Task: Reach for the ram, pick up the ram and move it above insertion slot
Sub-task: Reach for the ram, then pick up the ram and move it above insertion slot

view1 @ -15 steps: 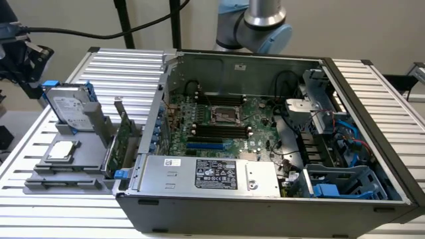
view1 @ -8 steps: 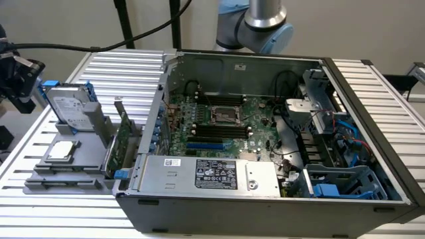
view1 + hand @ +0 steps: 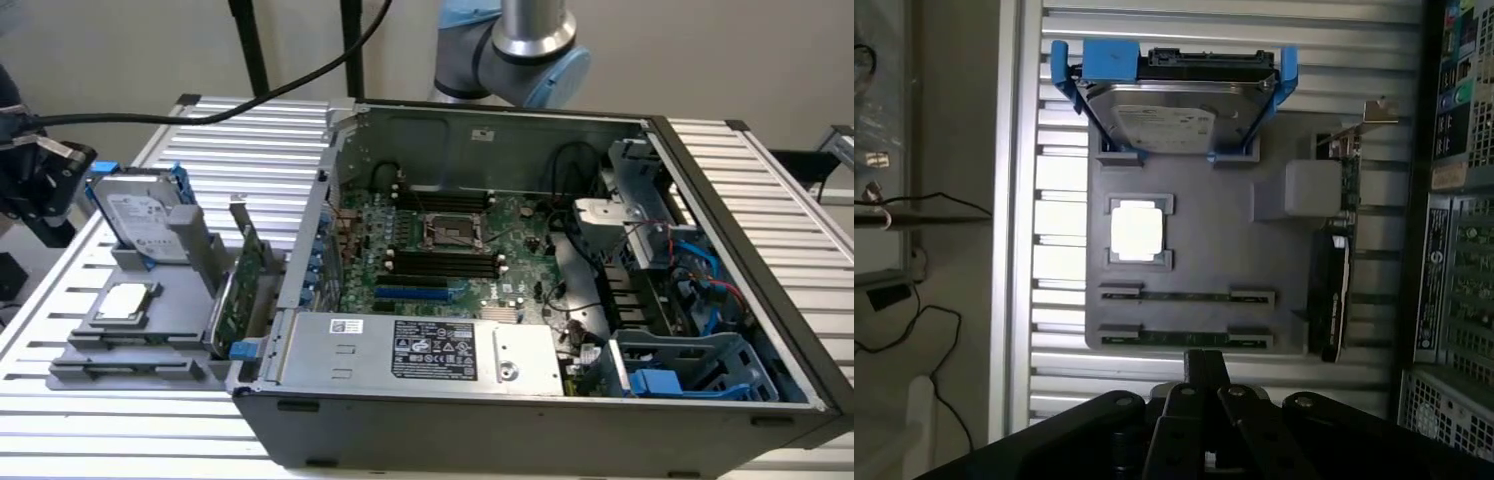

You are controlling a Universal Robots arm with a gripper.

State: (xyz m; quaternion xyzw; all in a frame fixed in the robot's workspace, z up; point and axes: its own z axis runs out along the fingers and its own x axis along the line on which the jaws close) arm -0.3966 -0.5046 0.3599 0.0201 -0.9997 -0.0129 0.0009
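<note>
The gripper [image 3: 1204,372] hangs high above a grey parts tray [image 3: 1194,200], its two black fingertips pressed together with nothing between them. In the exterior view, the arm's black wrist end [image 3: 43,172] sits at the far left, above the slatted metal table [image 3: 240,140] and trailing a black cable.

The ram [image 3: 1184,338], a thin greenish stick standing on edge, rests in the tray slot closest to the gripper, untouched. A second slot [image 3: 1187,296] just beyond it holds a similar thin strip; whether that is another stick cannot be told. Further along the tray lies a square silver processor chip [image 3: 1139,228], and at the far end a silver hard drive [image 3: 1172,115] stands in a blue bracket.

Toward the exterior view's left, a green expansion card [image 3: 238,295] stands upright at the tray's edge, just beside an open computer case [image 3: 534,430]. Inside the case lies a green motherboard [image 3: 454,235] with black insertion slots [image 3: 441,263] below the processor socket, well apart from the gripper. A silver power supply [image 3: 427,350] with a label runs along the near wall, and a blue-tabbed drive cage [image 3: 687,365] fills the right corner.
</note>
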